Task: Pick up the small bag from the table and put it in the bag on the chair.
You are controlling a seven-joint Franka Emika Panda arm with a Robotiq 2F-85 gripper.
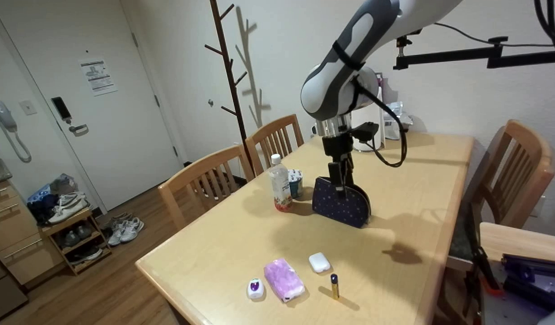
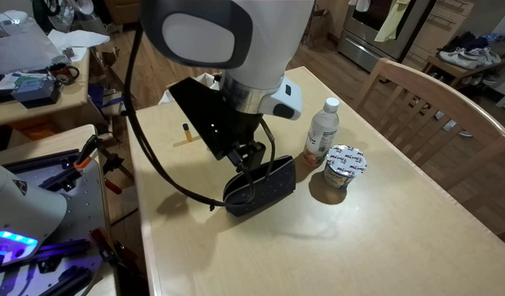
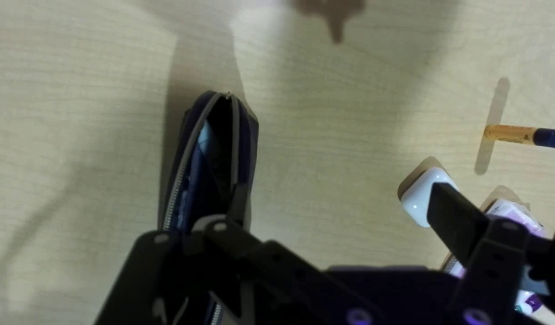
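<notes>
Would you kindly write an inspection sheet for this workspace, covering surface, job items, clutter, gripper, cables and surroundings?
Surface: pale wooden table, crossed by shadows.
Job's things: small bag standing on the table, unzipped; receiving bag cannot be made out.
Clutter: bottle, tub, purple packet, white case, yellow tube, white-and-purple item.
Gripper: open; one finger over the small bag's mouth, contact unclear.
Cables: black cable hangs from the arm, crossing before the small bag in an exterior view.
Surroundings: wooden chairs, coat rack, shoes near the door.
</notes>
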